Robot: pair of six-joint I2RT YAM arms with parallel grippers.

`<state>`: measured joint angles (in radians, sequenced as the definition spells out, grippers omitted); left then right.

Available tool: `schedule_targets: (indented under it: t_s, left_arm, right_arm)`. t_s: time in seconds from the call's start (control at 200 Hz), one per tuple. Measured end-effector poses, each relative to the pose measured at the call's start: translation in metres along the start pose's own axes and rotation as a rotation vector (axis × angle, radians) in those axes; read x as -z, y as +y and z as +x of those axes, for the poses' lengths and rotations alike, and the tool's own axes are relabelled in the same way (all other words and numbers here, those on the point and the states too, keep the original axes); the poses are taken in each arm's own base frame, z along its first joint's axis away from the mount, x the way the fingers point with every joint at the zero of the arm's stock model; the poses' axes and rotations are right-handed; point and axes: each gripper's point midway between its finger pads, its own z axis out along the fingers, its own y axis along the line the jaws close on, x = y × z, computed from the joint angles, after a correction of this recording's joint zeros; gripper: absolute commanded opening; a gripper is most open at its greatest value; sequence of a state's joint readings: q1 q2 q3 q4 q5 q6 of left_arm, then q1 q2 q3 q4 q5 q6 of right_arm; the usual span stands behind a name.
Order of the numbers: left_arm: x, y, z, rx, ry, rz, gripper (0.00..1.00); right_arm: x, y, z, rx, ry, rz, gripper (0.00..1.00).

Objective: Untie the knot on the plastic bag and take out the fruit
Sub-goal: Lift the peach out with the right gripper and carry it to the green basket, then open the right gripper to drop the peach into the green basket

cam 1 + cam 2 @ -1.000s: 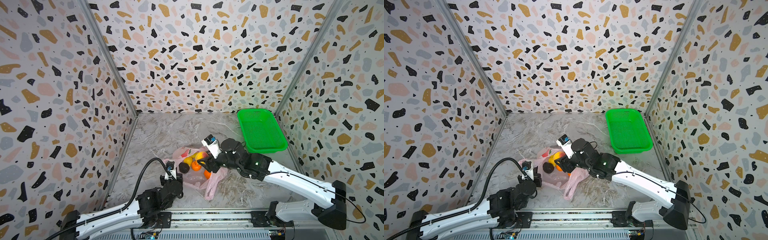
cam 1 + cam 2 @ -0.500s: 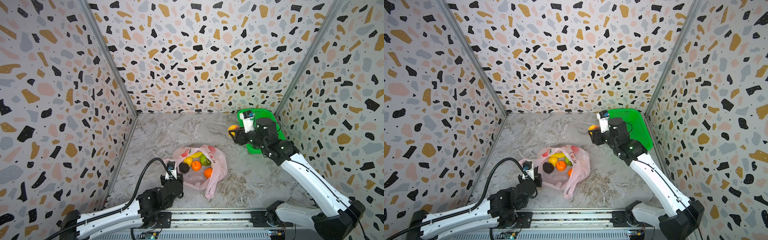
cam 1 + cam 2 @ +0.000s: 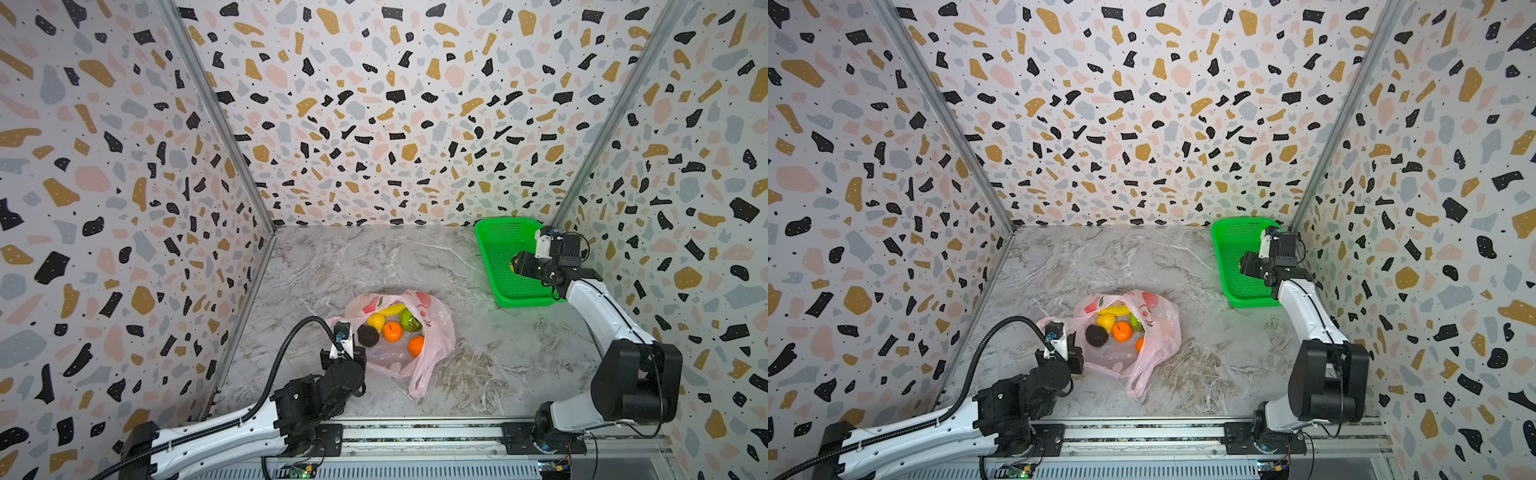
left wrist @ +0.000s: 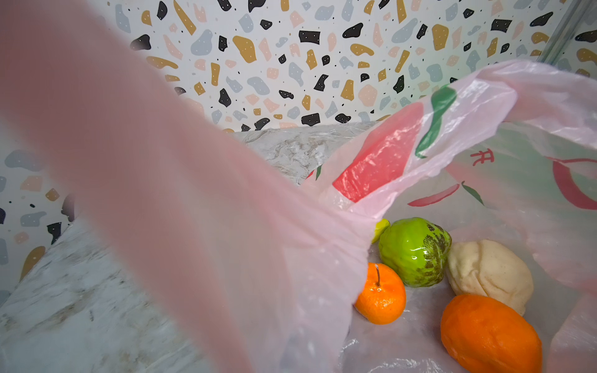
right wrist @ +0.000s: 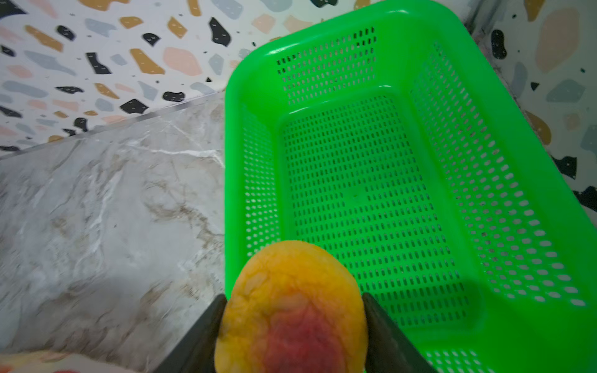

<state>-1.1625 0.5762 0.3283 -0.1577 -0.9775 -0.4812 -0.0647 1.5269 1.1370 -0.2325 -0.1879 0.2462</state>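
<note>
The pink plastic bag (image 3: 436, 328) (image 3: 1163, 324) lies on the table with its mouth spread open, and no knot shows. Fruit sits inside it: a banana (image 3: 392, 309), a dark avocado (image 3: 368, 335), tangerines (image 3: 392, 331) (image 4: 381, 295), a green fruit (image 4: 415, 250) and a cream bumpy ball (image 4: 491, 274). My left gripper (image 3: 358, 354) (image 3: 1077, 357) sits at the bag's near left edge. Taut pink film hides its jaws in the left wrist view. My right gripper (image 3: 515, 266) (image 3: 1242, 264) (image 5: 292, 300) is shut on a yellow-red peach (image 5: 290, 310), held above the green basket's near side.
The green mesh basket (image 3: 498, 249) (image 3: 1229, 249) (image 5: 355, 193) stands at the back right corner with nothing in it. Patterned walls close in the marble table (image 3: 374, 266) on three sides. A loose bag handle (image 3: 417, 382) trails toward the front rail.
My right gripper has lifted the peach out of the bag and carried it right and back to above the basket. The left gripper has stayed at the bag's edge.
</note>
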Motion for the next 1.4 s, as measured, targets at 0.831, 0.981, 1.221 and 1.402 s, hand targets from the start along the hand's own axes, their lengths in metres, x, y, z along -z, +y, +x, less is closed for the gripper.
schedule_targets:
  t_s: [0.831,0.981,1.221,1.402]
  left_arm:
    - [0.000,-0.003,-0.004,-0.024,-0.013,0.011,0.00]
    - [0.000,-0.003,-0.004,-0.025,-0.013,0.010,0.00]
    - [0.000,-0.003,-0.004,-0.024,-0.013,0.010,0.00]
    - [0.000,-0.002,-0.004,-0.023,-0.012,0.010,0.00]
  right_arm:
    - [-0.078,-0.045,0.022,-0.042,0.113,0.120,0.86]
    - [-0.078,-0.045,0.023,-0.043,0.115,0.123,0.86]
    - [-0.055,-0.030,0.014,-0.041,0.090,0.081,0.86]
    - [-0.005,0.044,0.002,0.054,0.044,-0.070,0.85]
